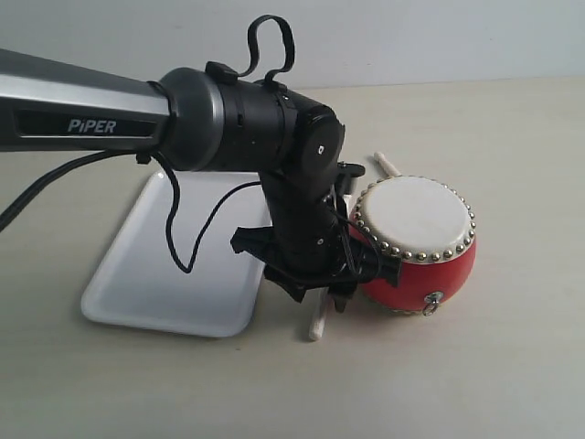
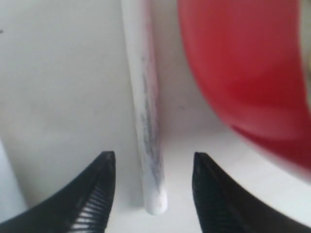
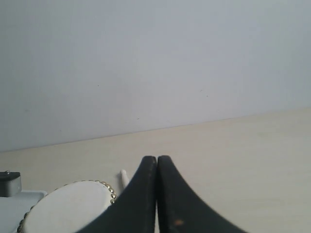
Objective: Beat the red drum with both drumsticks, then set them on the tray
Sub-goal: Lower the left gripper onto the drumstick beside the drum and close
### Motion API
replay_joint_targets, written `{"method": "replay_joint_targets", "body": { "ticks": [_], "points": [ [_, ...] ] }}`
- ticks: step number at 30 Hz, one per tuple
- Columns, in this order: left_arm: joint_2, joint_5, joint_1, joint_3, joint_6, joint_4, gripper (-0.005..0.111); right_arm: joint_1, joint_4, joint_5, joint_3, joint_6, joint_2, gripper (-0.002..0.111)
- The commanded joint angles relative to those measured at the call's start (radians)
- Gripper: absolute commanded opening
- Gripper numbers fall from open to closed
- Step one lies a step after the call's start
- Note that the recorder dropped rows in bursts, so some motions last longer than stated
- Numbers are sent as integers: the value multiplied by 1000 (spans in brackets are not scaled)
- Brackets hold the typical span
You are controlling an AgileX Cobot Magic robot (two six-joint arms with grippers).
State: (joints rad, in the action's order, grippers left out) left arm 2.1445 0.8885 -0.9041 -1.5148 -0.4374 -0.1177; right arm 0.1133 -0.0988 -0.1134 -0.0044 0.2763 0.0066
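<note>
The red drum is standing upright on the counter, cream skin facing up. Its small metal ring is on the side turned to the exterior camera. The tray is lying flat near the drum, on the drum's left in the exterior view.

The first drumstick is lying on the counter in the gap btw. the tray and the drum, running close along the drum's red body. In the exterior view only its near end and a bit of its far part are showing, as the rest is hiding under the left arm. The left gripper is hanging low over this stick, just beside the drum. In the left wrist view its two fingers are standing apart, one on each side of the stick, w/o touching it, so nothing is clamped. That picture is blurred, so I cannot tell if the tips are reaching the counter.

The second drumstick is lying on the counter behind the drum, w/ its rounded end peeking out past the drum's far edge.

The right gripper is showing only in the right wrist view. Its fingers are pressing together w/ nothing btw. them. It is hovering clear of the drum, and the drum's skin and the second drumstick's tip are showing beside its fingers.
</note>
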Motion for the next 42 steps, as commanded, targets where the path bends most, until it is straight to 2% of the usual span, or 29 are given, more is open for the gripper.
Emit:
{"method": "replay_joint_targets", "body": {
  "ticks": [1,23,29,42],
  "points": [
    [-4,-11,-4,-9,-17,23,49,-2,2,7,4,-2,-7,0],
    [-4,-3,-4,-9,-39,53,49,-2,2,7,4,-2,-7,0],
    [-4,-9,-35,-9,-37,62,49,-2,2,7,4,-2,-7,0],
    [46,-2,-35,-9,-61,55,49,-2,2,7,4,-2,-7,0]
  ]
}}
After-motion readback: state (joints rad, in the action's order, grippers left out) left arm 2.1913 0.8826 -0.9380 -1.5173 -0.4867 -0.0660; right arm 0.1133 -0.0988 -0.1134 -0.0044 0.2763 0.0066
